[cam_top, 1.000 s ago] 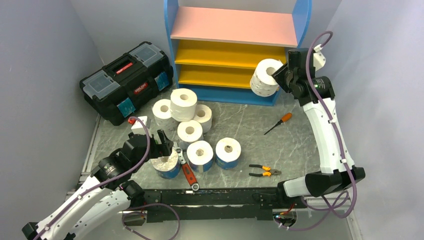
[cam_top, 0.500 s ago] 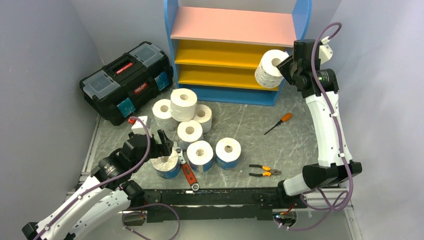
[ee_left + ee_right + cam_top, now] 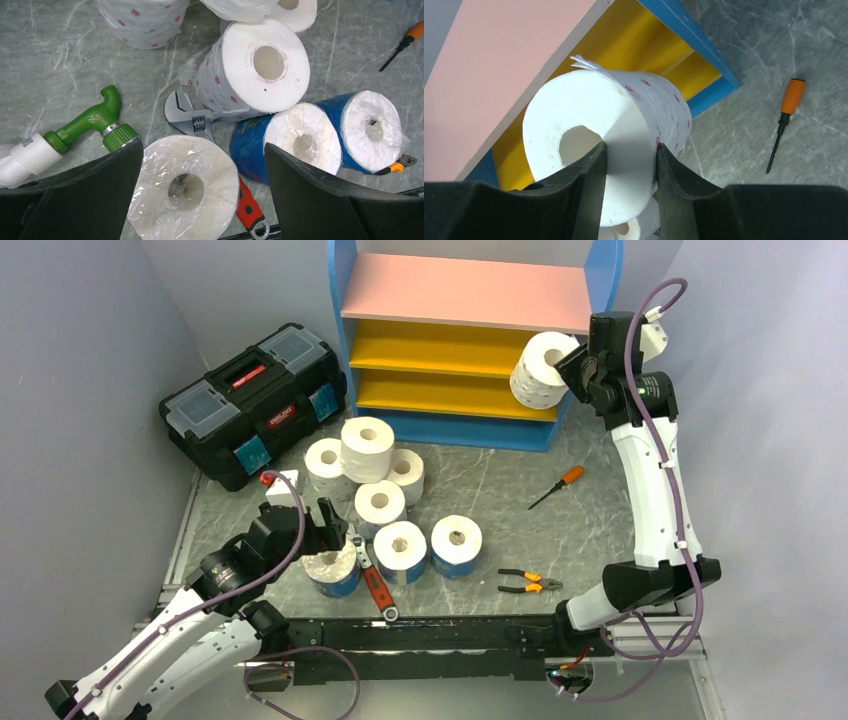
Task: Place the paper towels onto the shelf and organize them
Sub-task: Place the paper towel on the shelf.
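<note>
Shelf [image 3: 465, 292]: visible boards bare, so nothing is placed yet. Bench [image 3: 600, 510]: seven rolls [image 3: 380, 502] clustered, all left to move. Eighth roll [image 3: 540, 368], pink-dotted, held aloft before the shelf's right end, its wall pinched by the right tool [image 3: 630, 147]. Left tool [image 3: 202, 150]: spread wide, empty, above a wrapped roll [image 3: 182, 192].

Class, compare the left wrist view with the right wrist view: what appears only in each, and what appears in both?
Only the left wrist view: the open left claw over a plastic-wrapped roll, two blue-wrapped rolls, a green pipe fitting and a wrench. Only the right wrist view: the shelf, and the right claw shut on the wall of a pink-dotted roll. Both: the orange-handled screwdriver lying on the grey marbled table.
</note>
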{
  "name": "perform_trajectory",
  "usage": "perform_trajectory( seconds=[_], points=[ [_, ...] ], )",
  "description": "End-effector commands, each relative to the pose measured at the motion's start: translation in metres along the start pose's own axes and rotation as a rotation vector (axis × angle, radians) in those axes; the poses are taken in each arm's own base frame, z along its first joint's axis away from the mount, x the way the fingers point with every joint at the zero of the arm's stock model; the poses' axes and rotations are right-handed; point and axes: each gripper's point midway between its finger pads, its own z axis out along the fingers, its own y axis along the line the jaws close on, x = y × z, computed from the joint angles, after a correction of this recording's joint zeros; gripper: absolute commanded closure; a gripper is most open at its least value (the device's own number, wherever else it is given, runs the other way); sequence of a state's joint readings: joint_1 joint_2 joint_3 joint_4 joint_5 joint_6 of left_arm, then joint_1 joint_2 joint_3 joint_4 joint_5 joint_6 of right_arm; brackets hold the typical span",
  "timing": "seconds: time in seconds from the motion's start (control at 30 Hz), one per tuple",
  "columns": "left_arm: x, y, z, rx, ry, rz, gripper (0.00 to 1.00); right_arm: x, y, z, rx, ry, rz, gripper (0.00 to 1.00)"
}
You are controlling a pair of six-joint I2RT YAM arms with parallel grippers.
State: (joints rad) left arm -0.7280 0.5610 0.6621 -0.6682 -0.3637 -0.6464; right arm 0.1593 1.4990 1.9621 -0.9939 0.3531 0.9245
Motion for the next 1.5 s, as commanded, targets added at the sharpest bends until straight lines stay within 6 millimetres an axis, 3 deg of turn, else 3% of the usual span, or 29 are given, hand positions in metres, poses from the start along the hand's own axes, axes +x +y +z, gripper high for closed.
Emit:
perform_trajectory(
  seconds=[0.0, 0.17, 0.53, 0.97, 1.47],
  points=[
    [-0.025, -0.013, -0.006, 0.038, -0.069, -0.008, 0.02, -0.035, 0.030, -0.034, -0.143, -0.086, 0.062, 0.71],
    [-0.023, -0.018, -0.003, 0.053, -0.050, -0.007, 0.02, -0.037, 0.034, -0.046, -0.170, -0.071, 0.060, 0.72],
    [-0.024, -0.021, -0.006, 0.074, -0.049, -0.021, 0.03, -0.067, 0.066, -0.116, -0.344, -0.112, 0.070, 0.73],
    [-0.026, -0.020, -0.010, 0.072, -0.057, -0.027, 0.03, -0.095, 0.090, -0.102, -0.353, -0.208, 0.108, 0.73],
    [-0.036, -0.024, -0.007, 0.059, -0.071, -0.014, 0.03, -0.119, 0.095, -0.079, -0.323, -0.318, 0.146, 0.73]
  ],
)
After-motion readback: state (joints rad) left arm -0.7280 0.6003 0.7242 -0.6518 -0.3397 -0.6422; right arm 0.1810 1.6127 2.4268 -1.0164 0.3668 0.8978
